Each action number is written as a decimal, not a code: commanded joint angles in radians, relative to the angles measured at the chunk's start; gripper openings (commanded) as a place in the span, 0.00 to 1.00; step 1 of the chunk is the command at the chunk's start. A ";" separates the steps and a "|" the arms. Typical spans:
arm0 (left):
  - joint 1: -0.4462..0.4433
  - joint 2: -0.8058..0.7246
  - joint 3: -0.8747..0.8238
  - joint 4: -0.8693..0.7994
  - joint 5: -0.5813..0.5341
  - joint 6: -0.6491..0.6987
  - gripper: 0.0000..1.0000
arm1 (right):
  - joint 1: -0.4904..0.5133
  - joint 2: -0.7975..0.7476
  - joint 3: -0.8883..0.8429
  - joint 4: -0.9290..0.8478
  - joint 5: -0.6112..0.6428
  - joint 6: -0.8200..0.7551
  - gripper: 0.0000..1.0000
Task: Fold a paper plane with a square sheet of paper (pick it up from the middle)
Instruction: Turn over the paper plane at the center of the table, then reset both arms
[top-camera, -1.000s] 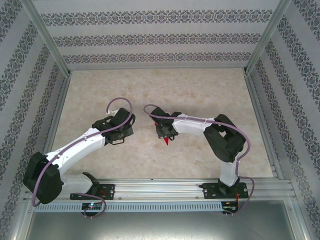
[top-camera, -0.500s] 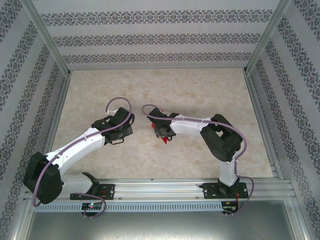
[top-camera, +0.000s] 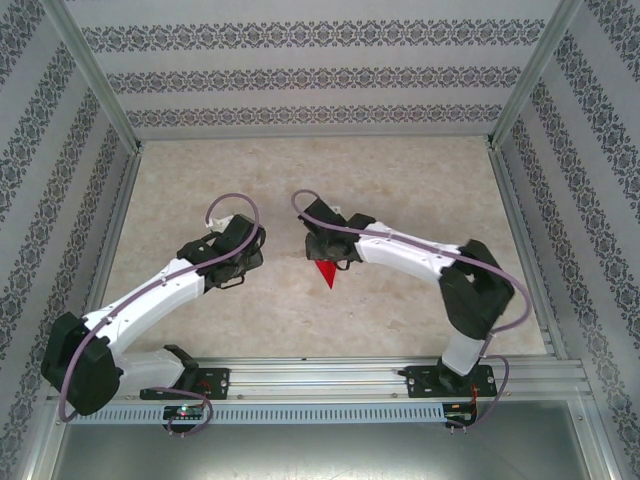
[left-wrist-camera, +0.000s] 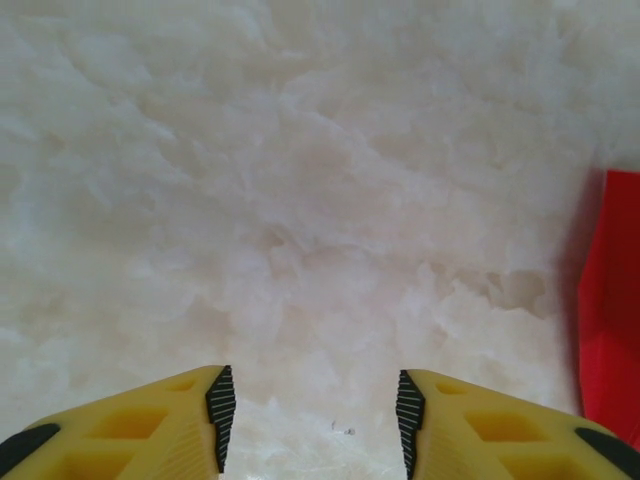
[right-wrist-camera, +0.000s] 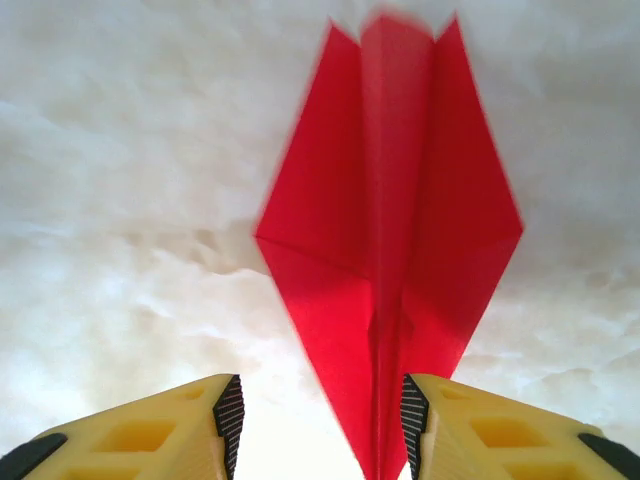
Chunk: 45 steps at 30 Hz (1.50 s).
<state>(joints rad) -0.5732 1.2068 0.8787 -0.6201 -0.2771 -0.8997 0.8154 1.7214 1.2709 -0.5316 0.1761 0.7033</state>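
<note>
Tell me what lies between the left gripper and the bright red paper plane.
Top external view: bare beige marbled tabletop from the left gripper to the paper plane.

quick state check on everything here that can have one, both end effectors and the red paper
left end effector, open, nothing between its fingers, over the table
right end effector, open, jaws apart above the plane, not clamping it
paper plane, folded into a pointed dart with a centre crease, wings spread
</note>
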 joint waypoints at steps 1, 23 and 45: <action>0.018 -0.052 -0.022 -0.027 -0.083 0.005 0.54 | -0.002 -0.111 -0.001 -0.032 0.034 -0.036 0.49; 0.252 -0.051 -0.220 0.447 -0.651 0.585 1.00 | -0.622 -0.548 -0.647 0.533 0.233 -0.462 0.97; 0.465 0.291 -0.453 1.382 -0.094 0.874 1.00 | -0.730 -0.185 -0.986 1.639 -0.069 -0.731 0.98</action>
<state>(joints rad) -0.1402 1.4940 0.4358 0.6468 -0.5003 -0.0574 0.0872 1.5143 0.2829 0.9272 0.1692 -0.0269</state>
